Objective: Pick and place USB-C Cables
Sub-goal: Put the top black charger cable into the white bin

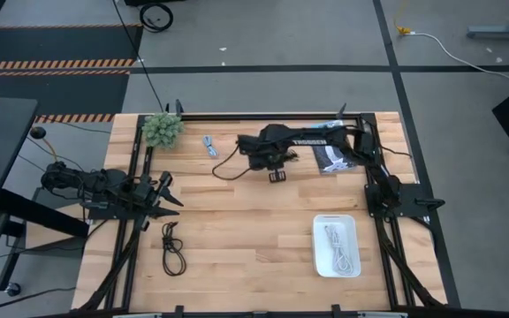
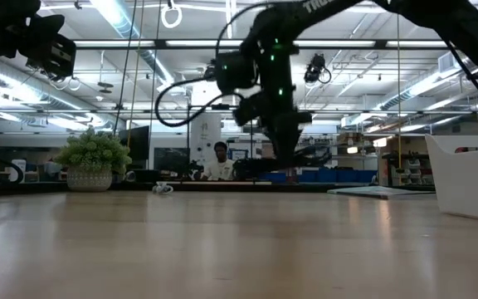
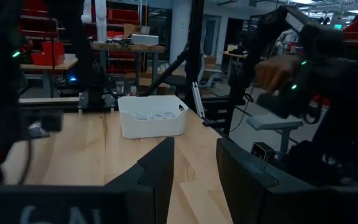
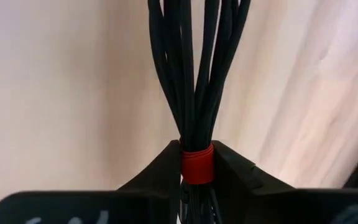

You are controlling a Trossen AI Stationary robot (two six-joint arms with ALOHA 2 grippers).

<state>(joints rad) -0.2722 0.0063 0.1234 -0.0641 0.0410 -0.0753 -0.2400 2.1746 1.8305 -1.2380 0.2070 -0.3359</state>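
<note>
Black USB-C cable (image 1: 228,164), seen from above, trails from the right gripper (image 1: 277,173) near the table's (image 1: 254,256) far edge; the left gripper (image 1: 168,196) waits open at the left edge. Low view: the right arm reaches down over the table. Right wrist view: the fingers (image 4: 166,165) clamp the bundled black cable at its red band (image 4: 197,165).

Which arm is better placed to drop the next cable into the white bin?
Right. Its claw is shut on a black cable bundle above the table. The left claw waits open and empty.
</note>
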